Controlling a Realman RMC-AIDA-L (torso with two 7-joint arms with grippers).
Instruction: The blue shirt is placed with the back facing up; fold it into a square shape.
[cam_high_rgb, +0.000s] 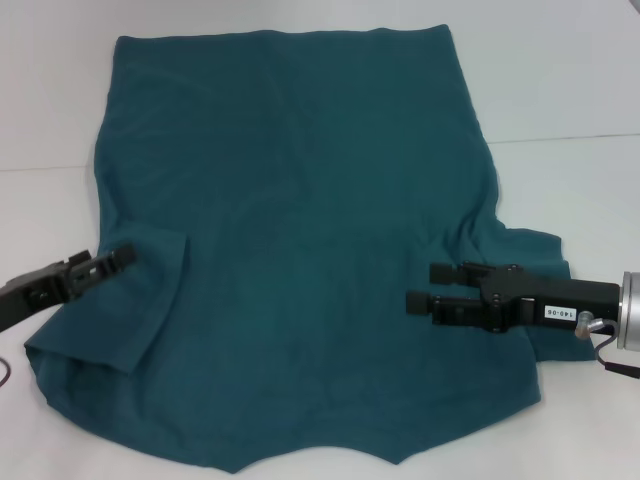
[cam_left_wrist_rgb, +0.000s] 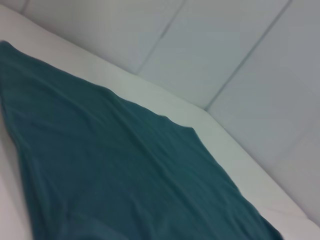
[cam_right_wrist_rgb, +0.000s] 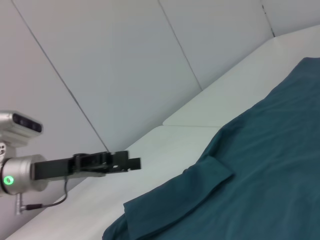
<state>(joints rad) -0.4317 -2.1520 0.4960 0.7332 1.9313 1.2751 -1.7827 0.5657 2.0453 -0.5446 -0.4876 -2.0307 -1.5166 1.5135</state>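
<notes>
The blue shirt (cam_high_rgb: 300, 250) lies spread flat on the white table, plain side up, hem at the far side and neck toward me. Its left sleeve (cam_high_rgb: 140, 310) is folded inward onto the body, also seen as the folded sleeve (cam_right_wrist_rgb: 190, 200). My left gripper (cam_high_rgb: 125, 256) hovers at that sleeve's outer edge, open and empty; from the right wrist camera the left gripper (cam_right_wrist_rgb: 134, 162) is lifted clear of the cloth. My right gripper (cam_high_rgb: 420, 287) is open above the shirt's right side, beside the spread right sleeve (cam_high_rgb: 530, 260), with nothing between its fingers. The left wrist view shows the shirt (cam_left_wrist_rgb: 125, 175), table and wall panels.
The white table (cam_high_rgb: 560, 100) extends around the shirt on the left, right and far sides, with a seam line across it. Pale wall panels (cam_right_wrist_rgb: 125, 60) stand behind the table. A cable (cam_high_rgb: 612, 362) hangs off my right wrist.
</notes>
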